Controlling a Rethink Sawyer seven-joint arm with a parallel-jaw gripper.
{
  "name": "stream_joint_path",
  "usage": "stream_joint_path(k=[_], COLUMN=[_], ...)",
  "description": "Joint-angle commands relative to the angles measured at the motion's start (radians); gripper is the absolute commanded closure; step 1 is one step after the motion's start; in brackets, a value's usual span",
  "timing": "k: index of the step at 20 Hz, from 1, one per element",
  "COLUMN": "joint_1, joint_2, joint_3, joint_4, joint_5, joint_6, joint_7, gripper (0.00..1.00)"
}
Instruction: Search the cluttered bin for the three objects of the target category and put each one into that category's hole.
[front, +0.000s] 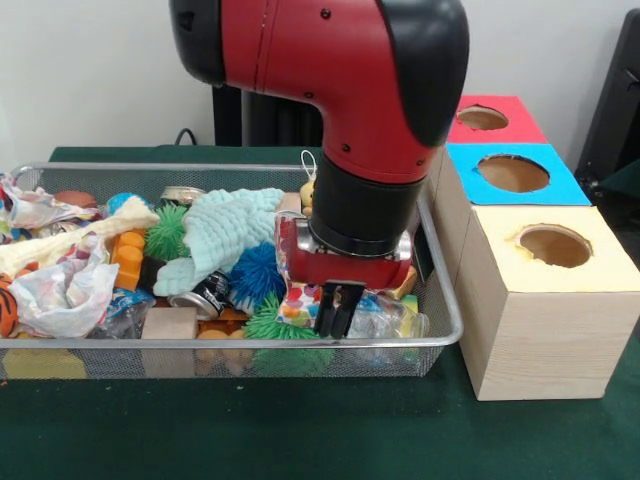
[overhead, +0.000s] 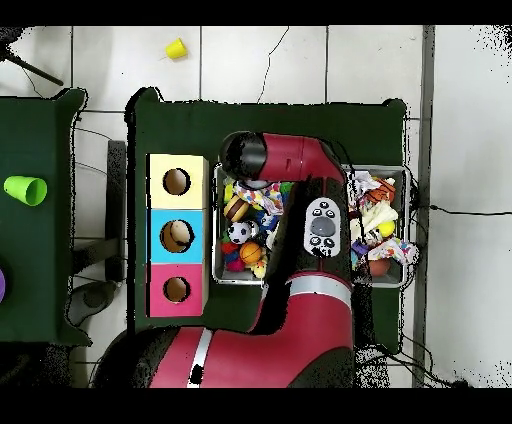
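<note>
Looming over the wire-mesh bin (front: 445, 300), the red and black arm (front: 330, 60) hides much of the clutter in both views; from overhead its broad body covers the middle of the bin, leaving only strips of contents at either side. In the front view the gripper (front: 338, 312) hangs low in the bin's right part, its dark fingers close together just above a colourful patterned packet (front: 300, 302), but whether they pinch anything cannot be told. Left of it lie a fuzzy pale-green cloth toy (front: 230, 235), a spiky blue ball (front: 258, 272), spiky green balls (front: 165, 233), a small dark can (front: 205, 295), an orange plastic block (front: 128, 258), a plain wooden block (front: 170, 323) and crumpled printed wrappers (front: 60, 290). Which three items belong to the target category is not readable. Just right of the bin stand three wooden boxes with round holes, topped yellow (front: 600, 265) nearest, blue (front: 470, 160) in the middle and red (front: 520, 105) farthest.
</note>
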Motion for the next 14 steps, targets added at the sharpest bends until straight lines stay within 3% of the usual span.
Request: stream_joint_path(k=[1,14], joint_1=[-0.043,-0.019], joint_2=[0.031,-0.004], joint_3=[0.102,0.087], joint_4=[0.076,0.158], joint_5=[-0.023,-0.019], joint_6=[-0.095,-0.151], joint_7=[0.042,0.089], gripper=[1.0,1.0])
